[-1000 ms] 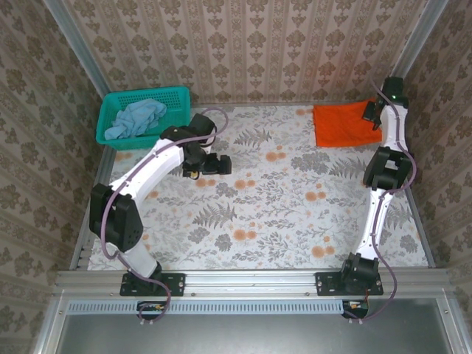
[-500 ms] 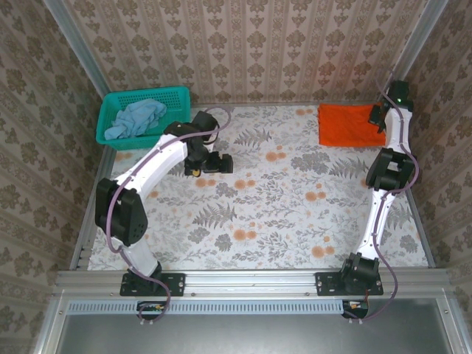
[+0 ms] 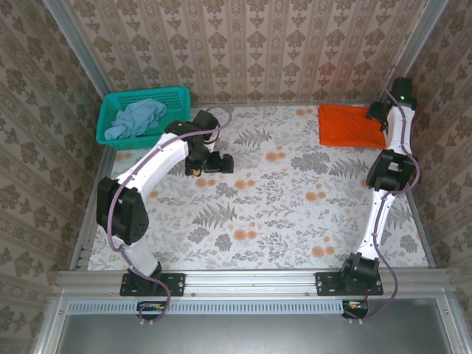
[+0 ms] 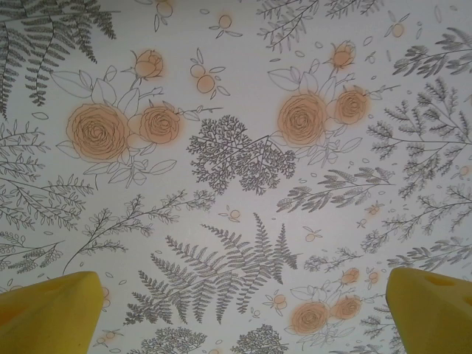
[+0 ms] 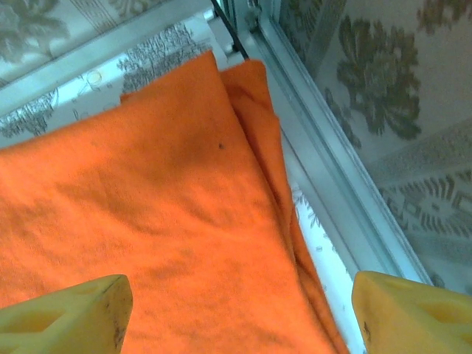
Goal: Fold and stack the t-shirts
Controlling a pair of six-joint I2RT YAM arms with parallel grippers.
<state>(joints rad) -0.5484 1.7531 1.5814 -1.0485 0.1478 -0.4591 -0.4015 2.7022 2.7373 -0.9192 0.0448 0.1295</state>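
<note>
The orange t-shirt [image 3: 349,125] lies folded into a flat rectangle at the table's back right corner. My right gripper [image 3: 377,112] hovers over its right edge, open, with nothing between the yellow fingertips [image 5: 70,317]; in the right wrist view the folded orange t-shirt [image 5: 147,221] lies below them. The pale blue t-shirt [image 3: 134,118] sits crumpled inside the teal basket [image 3: 177,96] at back left. My left gripper [image 3: 221,164] is open above bare tablecloth right of the basket, its fingertips [image 4: 48,313] wide apart.
The metal frame rail [image 5: 324,169] and wallpapered wall run right beside the orange shirt's edge. Flower-print tablecloth [image 3: 280,206] covers the table's middle and front.
The right gripper has let go of the orange shirt and moved right toward the wall; the shirt shifted slightly right and lies flat. The left arm barely moved.
</note>
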